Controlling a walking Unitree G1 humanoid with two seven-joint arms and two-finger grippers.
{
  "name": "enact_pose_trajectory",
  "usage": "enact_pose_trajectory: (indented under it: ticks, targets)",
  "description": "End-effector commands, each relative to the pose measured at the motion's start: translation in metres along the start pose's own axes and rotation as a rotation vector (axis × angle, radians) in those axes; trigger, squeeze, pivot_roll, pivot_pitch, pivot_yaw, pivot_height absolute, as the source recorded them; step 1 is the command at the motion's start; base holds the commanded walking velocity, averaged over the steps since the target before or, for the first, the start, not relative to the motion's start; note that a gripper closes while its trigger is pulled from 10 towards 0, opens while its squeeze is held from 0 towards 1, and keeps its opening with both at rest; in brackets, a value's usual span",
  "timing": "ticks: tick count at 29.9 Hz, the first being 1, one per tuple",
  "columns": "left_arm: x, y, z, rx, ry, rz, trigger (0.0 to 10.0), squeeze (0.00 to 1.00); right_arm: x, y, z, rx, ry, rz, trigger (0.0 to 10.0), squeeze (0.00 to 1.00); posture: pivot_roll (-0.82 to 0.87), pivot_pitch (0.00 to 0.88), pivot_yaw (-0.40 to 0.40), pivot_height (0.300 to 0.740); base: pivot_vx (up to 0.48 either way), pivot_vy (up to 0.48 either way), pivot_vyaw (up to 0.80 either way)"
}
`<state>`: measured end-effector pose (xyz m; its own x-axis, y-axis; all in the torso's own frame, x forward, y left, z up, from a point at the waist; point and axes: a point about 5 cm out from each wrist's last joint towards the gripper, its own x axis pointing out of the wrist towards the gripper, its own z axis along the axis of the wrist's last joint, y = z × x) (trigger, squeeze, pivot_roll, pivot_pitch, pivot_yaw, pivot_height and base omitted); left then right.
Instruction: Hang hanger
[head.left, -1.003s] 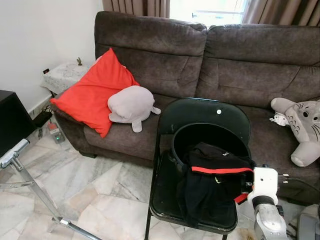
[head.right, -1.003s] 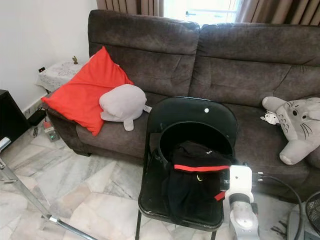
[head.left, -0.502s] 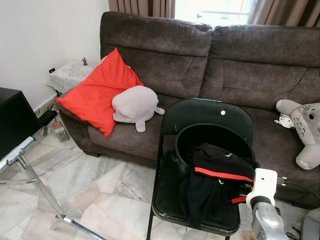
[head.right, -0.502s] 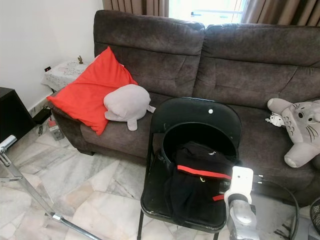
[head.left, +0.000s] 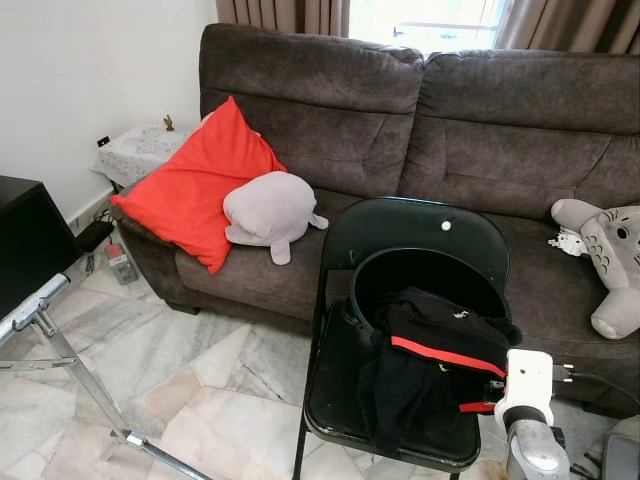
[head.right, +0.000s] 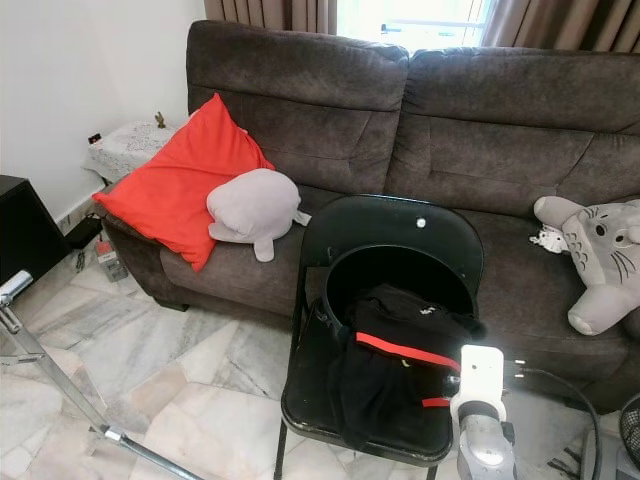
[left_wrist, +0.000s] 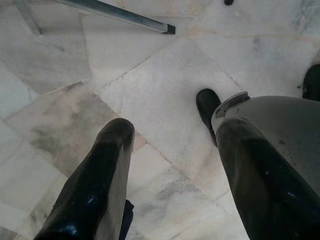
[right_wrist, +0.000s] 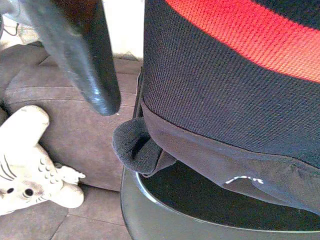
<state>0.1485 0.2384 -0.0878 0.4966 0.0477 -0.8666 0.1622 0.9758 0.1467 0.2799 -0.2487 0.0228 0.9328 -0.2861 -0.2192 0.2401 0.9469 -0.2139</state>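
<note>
- Marble floor (head.left: 200, 370) runs under the whole scene, with a brown sofa (head.left: 420, 130) along the back wall.
- Far to the left of the right hand, a silver rack leg (head.left: 70, 370) slants across the floor; this looks like the likely place for hanging.
- Left hand (left_wrist: 170, 165) hangs idle over the floor, its two black fingers (left_wrist: 95, 190) spread wide with nothing between them.
- On the sofa, well left of the right hand, lie a red cushion (head.left: 190, 190) and a grey plush (head.left: 268, 210).
- Just left of the right hand stands a black folding chair (head.left: 400, 330) holding a black basket (head.left: 420, 275), with a black garment with a red stripe (head.left: 440, 360) draped over it.
- No hanger can be made out; if it is there, it is hidden in the cloth.
- Right hand (right_wrist: 95, 75) sits touching the garment's edge; one finger shows, so I cannot tell whether it grips.
- Judged: the cloth is soft, light and floppy, so a hold on a stiff hook or shoulder would serve better than on the fabric.
- Right of that hand, a grey cat plush (head.left: 610, 260) rests on the sofa.
</note>
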Motion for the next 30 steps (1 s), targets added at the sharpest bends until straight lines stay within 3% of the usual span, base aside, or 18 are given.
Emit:
enact_pose_trajectory:
  ticks: [1, 18, 30]
  targets:
    - [-0.001, 0.001, -0.004, 0.019, 0.011, 0.003, 10.0, 0.00, -0.002, -0.002, -0.003, -0.016, 0.011, -0.011, 0.0, 0.00, -0.04, 0.000, 0.027, 0.740, 0.000, 0.000, 0.00]
    - [-0.001, 0.001, -0.003, 0.020, 0.010, 0.006, 10.0, 0.00, -0.013, -0.002, -0.013, -0.037, 0.016, -0.028, 0.0, 0.00, -0.04, 0.000, 0.023, 0.740, 0.000, 0.000, 0.00]
    - [-0.001, 0.001, -0.004, 0.024, 0.011, 0.008, 10.0, 0.00, -0.005, -0.009, 0.000, -0.072, -0.023, -0.023, 0.0, 0.00, -0.05, 0.000, 0.022, 0.740, 0.000, 0.000, 0.00]
